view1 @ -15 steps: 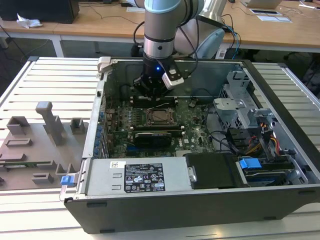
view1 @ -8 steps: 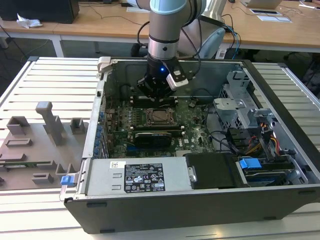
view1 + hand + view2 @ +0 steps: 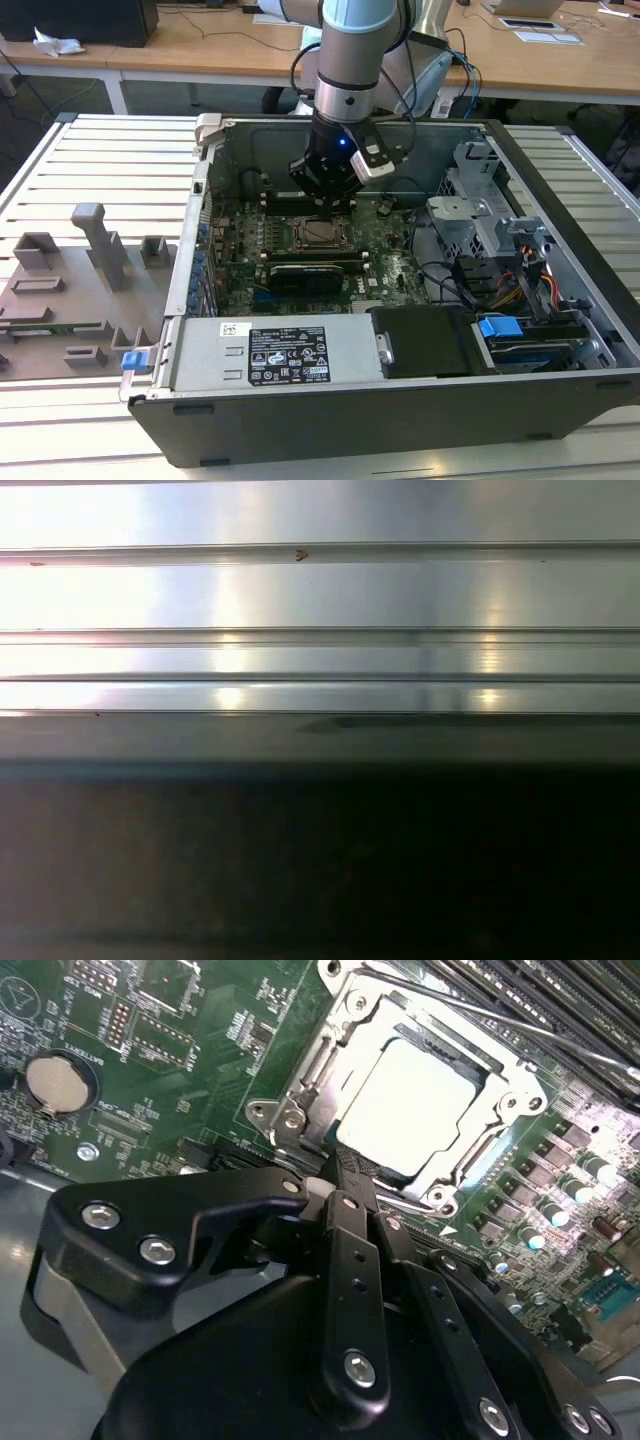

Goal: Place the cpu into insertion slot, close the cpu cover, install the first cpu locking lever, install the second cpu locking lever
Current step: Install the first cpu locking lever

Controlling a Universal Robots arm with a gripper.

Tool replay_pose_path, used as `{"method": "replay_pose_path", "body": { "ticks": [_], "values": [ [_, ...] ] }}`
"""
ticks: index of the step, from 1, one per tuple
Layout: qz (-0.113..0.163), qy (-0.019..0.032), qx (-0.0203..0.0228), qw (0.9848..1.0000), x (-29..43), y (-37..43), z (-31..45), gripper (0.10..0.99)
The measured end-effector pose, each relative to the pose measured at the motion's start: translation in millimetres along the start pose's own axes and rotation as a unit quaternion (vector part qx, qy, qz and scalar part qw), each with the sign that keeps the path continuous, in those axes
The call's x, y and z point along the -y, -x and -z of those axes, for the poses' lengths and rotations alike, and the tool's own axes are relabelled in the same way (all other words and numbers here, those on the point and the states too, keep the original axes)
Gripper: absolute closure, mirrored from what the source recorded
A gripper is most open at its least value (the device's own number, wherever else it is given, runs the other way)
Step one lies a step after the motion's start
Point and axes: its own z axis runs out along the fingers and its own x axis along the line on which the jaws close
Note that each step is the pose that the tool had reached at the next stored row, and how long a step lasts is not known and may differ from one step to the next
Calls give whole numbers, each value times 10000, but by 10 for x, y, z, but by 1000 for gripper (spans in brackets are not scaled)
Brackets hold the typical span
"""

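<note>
The cpu (image 3: 420,1100), a pale square chip, lies in the socket on the green motherboard (image 3: 180,1070). The silvery cpu cover (image 3: 505,1110) is folded down around it, framing its top. A thin wire locking lever (image 3: 500,1026) runs along one side of the socket, and another lever end (image 3: 412,1204) shows at the corner by my fingers. My black gripper (image 3: 350,1188) is shut, its tips at the socket's edge beside that corner. In the exterior view the gripper (image 3: 326,192) hangs just above the socket (image 3: 322,232) inside the open computer case.
Case walls (image 3: 340,400) surround the board, with a power supply (image 3: 290,355) along the near edge, and drive cages (image 3: 480,215) and loose cables (image 3: 520,290) on the exterior view's right. A grey fixture tray (image 3: 70,290) lies on the slatted table at its left. The first wrist view looks at ribbed metal (image 3: 320,630).
</note>
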Motion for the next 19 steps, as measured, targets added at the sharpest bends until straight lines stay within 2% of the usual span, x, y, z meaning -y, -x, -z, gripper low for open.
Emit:
{"method": "replay_pose_path", "body": {
  "ticks": [9, 19],
  "values": [
    [0, 0, -11, 10000, -10, 94, 3, 980],
    [1, 9, -12, 10000, -44, 115, 8, 980]
  ]
}}
